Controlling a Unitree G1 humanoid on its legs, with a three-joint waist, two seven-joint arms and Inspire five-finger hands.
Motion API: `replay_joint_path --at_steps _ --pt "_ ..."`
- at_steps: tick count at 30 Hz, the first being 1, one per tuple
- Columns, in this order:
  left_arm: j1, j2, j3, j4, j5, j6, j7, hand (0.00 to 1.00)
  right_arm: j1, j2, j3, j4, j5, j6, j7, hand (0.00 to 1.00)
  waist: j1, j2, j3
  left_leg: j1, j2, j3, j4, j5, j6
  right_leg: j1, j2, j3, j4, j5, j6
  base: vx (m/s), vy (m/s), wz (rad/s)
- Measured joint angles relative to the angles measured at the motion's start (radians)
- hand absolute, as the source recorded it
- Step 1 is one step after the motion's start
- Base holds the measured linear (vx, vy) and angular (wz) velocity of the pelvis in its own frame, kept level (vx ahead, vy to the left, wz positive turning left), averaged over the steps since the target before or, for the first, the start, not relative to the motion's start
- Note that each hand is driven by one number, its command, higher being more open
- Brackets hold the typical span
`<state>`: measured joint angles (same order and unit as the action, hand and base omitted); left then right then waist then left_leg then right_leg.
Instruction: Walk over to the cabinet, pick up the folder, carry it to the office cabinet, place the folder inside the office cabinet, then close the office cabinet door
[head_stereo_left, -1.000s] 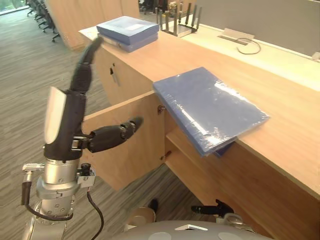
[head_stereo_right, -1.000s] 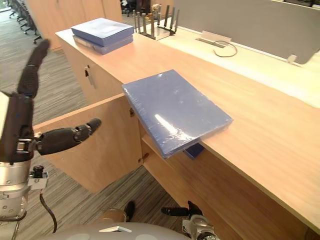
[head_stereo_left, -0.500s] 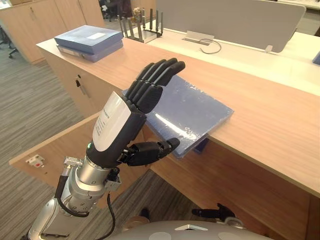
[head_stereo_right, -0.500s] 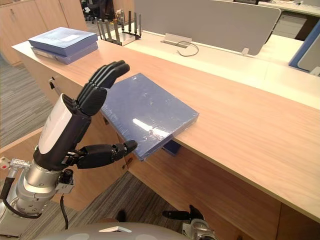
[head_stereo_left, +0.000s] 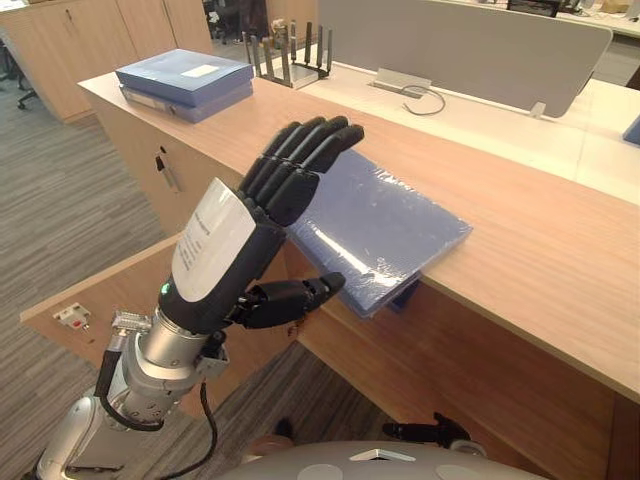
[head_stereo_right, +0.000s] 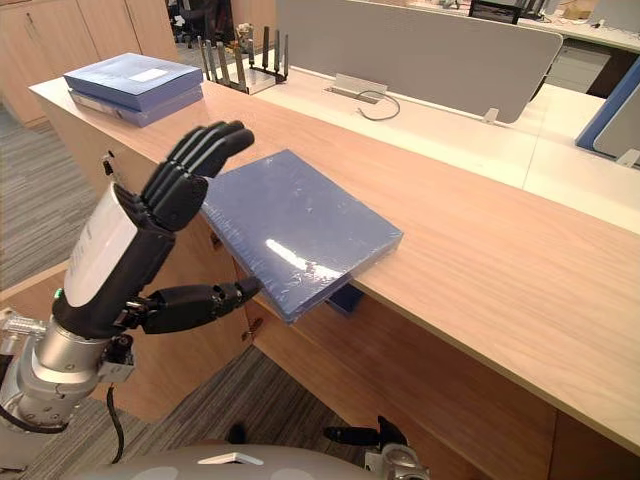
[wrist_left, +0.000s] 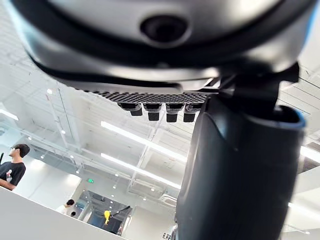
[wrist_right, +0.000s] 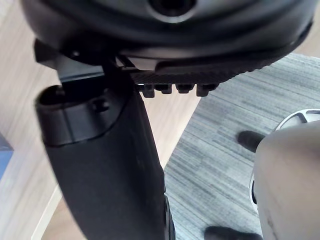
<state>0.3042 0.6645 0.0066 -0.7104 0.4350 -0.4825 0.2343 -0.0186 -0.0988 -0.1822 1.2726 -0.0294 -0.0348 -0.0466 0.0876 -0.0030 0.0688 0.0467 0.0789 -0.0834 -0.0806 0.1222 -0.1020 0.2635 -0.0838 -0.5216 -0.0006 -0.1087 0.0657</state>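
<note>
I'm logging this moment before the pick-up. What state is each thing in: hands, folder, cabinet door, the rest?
folder: flat on the cabinet top, one corner overhanging its front edge.
left hand: open, fingers straight, raised near the folder, holding nothing.
right hand: open, hanging low, holding nothing.
cabinet door: open.
stack of folders: flat at the top's far end.

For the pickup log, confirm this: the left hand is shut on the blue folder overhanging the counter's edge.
Wrong: the left hand is open, fingers straight, by the folder overhanging the counter's edge. The left eye view shows it.
</note>
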Motion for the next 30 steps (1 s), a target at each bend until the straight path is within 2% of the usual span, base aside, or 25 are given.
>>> replay_joint_path --at_steps 3,6,11,21,30 --pt "0.036 -0.015 0.043 0.008 0.010 0.000 0.025 1.00 0.000 0.003 0.006 0.000 0.000 0.000 -0.002 1.00 0.007 -0.005 0.002 0.000 0.000 -0.001 -0.002 0.001 0.000 0.000 0.000 0.000 0.000 0.000 0.000 0.00 0.000 0.00" --pt "0.060 -0.067 0.086 0.049 0.063 0.004 0.064 1.00 0.002 0.004 0.021 0.002 0.000 0.000 -0.002 1.00 0.019 -0.012 0.005 -0.001 0.000 -0.005 -0.002 0.002 0.000 0.000 0.001 -0.003 0.000 0.000 0.000 0.00 -0.002 0.02" --pt "0.094 -0.106 0.109 0.120 0.135 0.011 0.085 1.00 -0.005 0.018 0.033 0.002 -0.001 0.000 -0.003 1.00 0.022 -0.025 0.014 -0.003 -0.001 -0.008 -0.004 0.004 0.001 -0.001 0.001 -0.010 0.002 -0.002 0.001 -0.01 -0.004 0.05" --pt "0.102 -0.148 0.103 0.197 0.244 0.043 0.090 1.00 -0.007 0.020 0.033 0.001 -0.001 -0.001 -0.008 1.00 0.020 -0.033 0.020 -0.001 0.005 0.023 -0.004 0.003 -0.001 -0.017 0.000 0.024 0.006 -0.002 0.001 0.01 0.004 -0.09" --pt "0.098 -0.148 0.006 0.197 0.283 0.048 0.091 1.00 -0.008 0.021 0.029 0.000 -0.002 -0.001 -0.012 1.00 0.014 -0.030 0.020 0.015 0.008 0.045 -0.005 -0.007 -0.002 -0.015 -0.004 0.047 0.011 -0.002 0.000 0.00 0.003 -0.08"
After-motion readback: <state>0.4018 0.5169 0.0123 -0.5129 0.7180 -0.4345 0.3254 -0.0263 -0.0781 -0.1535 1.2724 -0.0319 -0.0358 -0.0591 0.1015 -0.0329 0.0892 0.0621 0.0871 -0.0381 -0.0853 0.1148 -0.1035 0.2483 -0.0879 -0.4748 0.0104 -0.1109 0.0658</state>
